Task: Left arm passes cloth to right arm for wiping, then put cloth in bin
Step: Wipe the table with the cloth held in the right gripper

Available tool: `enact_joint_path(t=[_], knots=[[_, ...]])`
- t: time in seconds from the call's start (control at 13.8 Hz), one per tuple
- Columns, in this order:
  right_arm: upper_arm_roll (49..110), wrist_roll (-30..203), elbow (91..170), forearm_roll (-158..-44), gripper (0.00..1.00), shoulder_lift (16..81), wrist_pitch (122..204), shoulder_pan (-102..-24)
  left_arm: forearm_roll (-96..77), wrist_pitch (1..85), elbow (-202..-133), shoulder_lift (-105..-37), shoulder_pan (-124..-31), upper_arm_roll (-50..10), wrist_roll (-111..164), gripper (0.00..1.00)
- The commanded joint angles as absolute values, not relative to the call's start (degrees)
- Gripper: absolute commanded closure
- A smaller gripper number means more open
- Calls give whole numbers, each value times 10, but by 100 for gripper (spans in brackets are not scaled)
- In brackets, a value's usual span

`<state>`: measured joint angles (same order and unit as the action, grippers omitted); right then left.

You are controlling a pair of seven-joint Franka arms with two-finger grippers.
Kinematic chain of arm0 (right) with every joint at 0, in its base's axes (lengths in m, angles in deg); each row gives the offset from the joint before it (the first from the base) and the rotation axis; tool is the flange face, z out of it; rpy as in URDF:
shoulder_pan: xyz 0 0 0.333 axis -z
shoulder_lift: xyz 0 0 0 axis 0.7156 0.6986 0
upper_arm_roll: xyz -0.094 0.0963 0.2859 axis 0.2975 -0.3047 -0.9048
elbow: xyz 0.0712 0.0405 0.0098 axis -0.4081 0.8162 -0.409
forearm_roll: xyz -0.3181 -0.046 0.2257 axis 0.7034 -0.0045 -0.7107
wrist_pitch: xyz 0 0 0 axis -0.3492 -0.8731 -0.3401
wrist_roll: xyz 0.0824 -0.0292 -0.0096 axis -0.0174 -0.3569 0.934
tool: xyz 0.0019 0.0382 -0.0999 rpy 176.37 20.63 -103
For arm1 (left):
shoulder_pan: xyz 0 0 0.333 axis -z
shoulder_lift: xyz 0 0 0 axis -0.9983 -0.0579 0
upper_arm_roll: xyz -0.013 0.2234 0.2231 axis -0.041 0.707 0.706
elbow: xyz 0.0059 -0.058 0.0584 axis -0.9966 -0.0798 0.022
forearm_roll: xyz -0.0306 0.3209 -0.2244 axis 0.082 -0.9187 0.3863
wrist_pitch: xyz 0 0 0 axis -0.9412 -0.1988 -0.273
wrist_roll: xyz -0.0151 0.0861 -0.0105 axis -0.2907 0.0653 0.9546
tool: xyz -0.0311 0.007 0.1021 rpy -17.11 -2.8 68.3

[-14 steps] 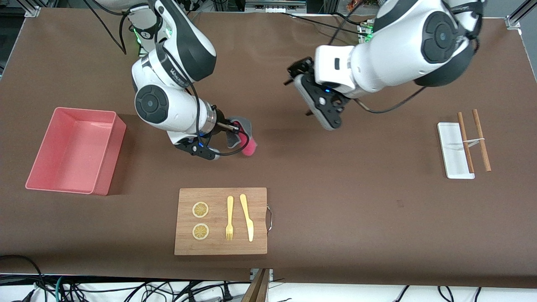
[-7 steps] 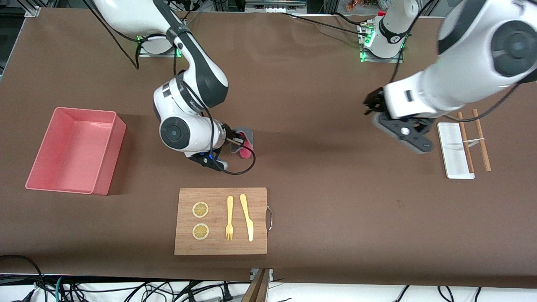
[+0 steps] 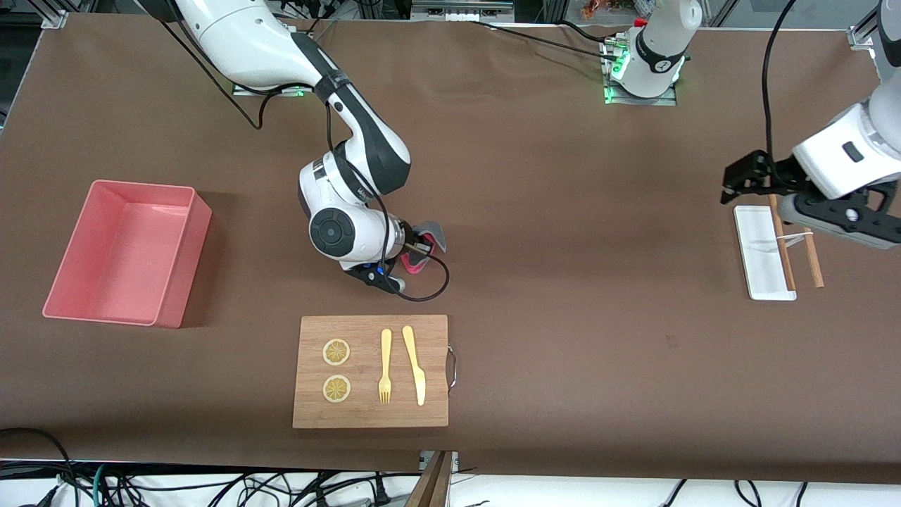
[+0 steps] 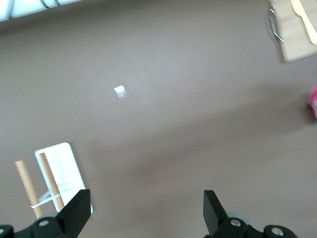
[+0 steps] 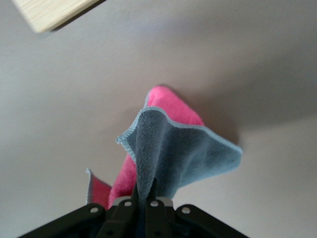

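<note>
My right gripper is shut on the cloth, a grey and red rag, and holds it low over the table just beyond the wooden board. In the right wrist view the cloth hangs from the pinched fingertips, grey face up with red folds under it. My left gripper is open and empty above the white tray at the left arm's end; its fingers stand wide apart. The pink bin stands empty at the right arm's end of the table.
A wooden cutting board with two lemon slices, a yellow fork and a knife lies nearer the front camera than the cloth. A white tray with two wooden sticks lies under the left gripper. A small white speck lies on the tabletop.
The left arm has swung away from the middle of the table to its own end, over the white tray. The right gripper has carried the cloth a little toward the board.
</note>
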<state>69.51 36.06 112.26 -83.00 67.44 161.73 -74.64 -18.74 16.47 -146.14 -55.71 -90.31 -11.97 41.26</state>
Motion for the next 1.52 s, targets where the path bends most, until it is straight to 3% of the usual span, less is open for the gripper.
enact_joint_path(t=[0.0, 0.22, 0.36, 0.79, 1.45], knots=[[690, 442, 1181, -792, 100, 667, 1646, -697, -189, 248, -1580, -480, -850, -49, 400, 0], [704, 544, 1197, -785, 100, 664, 1644, -646, -189, 225, -1635, -433, -842, -38, 372, 0], [725, 605, 1204, -784, 100, 659, 1628, -627, -189, 186, -1628, -436, -844, -39, 375, 0], [822, 783, 1201, -759, 100, 636, 1543, -608, -196, 178, -1598, -473, -843, -42, 372, 0], [831, 829, 1203, -589, 100, 595, 1506, -582, -203, 144, -1590, -475, -839, -47, 373, 0]])
